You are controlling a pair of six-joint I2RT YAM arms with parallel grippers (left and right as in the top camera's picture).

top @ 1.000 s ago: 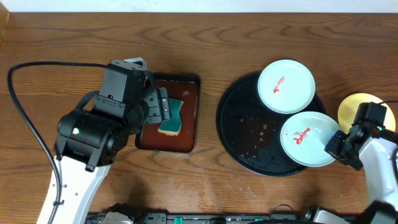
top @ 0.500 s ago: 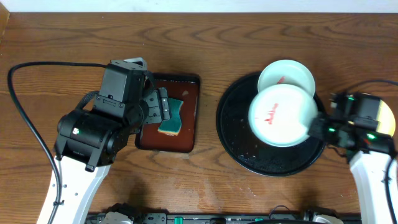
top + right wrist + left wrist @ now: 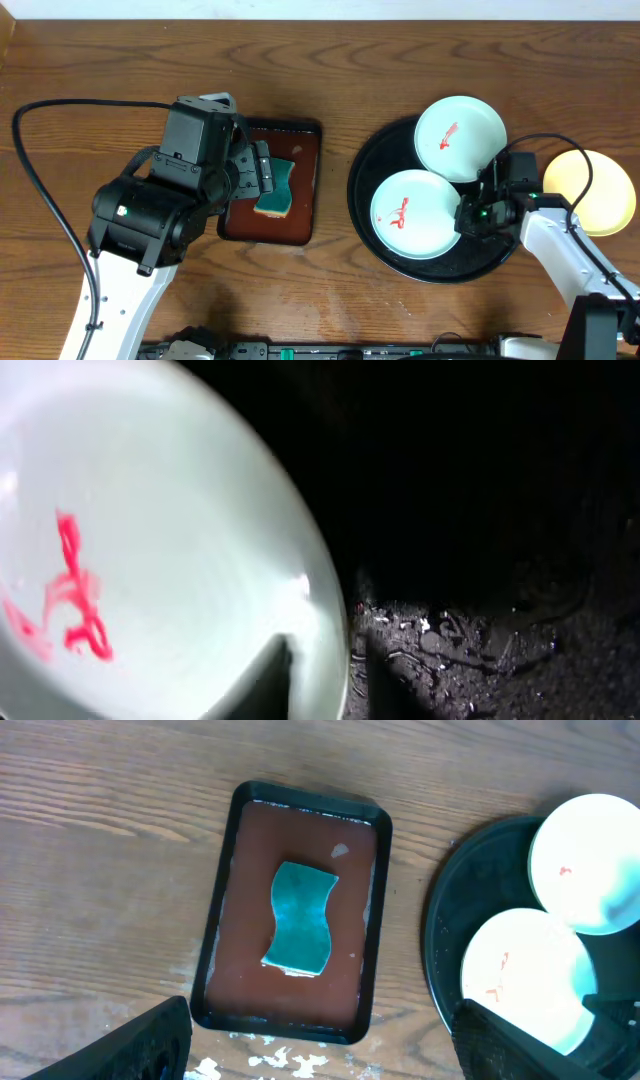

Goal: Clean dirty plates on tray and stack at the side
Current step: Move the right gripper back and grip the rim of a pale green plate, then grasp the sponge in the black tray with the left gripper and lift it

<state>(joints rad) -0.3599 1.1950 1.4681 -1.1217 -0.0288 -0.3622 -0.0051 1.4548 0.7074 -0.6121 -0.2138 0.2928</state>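
Note:
The black tray (image 3: 372, 172) holds two mint-white plates with red smears: one at its far side (image 3: 460, 138) and one at its near middle (image 3: 412, 214). My right gripper (image 3: 470, 216) is opening on the right rim of the near plate. In the right wrist view, the fingers (image 3: 325, 675) stand slightly apart at that plate's rim (image 3: 150, 560) over the crumb-strewn tray (image 3: 480, 510). A pale yellow plate (image 3: 592, 190) lies on the table right of the tray. My left gripper (image 3: 262, 172) is open and empty above the sponge. The left wrist view shows the fingers (image 3: 330, 1050) spread wide.
A teal sponge (image 3: 276, 190) lies in a small reddish-brown rectangular tray (image 3: 305, 215) left of the black tray; both show in the left wrist view (image 3: 300, 917) (image 3: 230, 920). White flecks dot the wood near it. A black cable (image 3: 40, 180) loops at the left.
My right gripper has carried the near mint plate leftward from the tray's right edge to its near middle and set it low. The yellow plate is now uncovered. The left arm has not moved.

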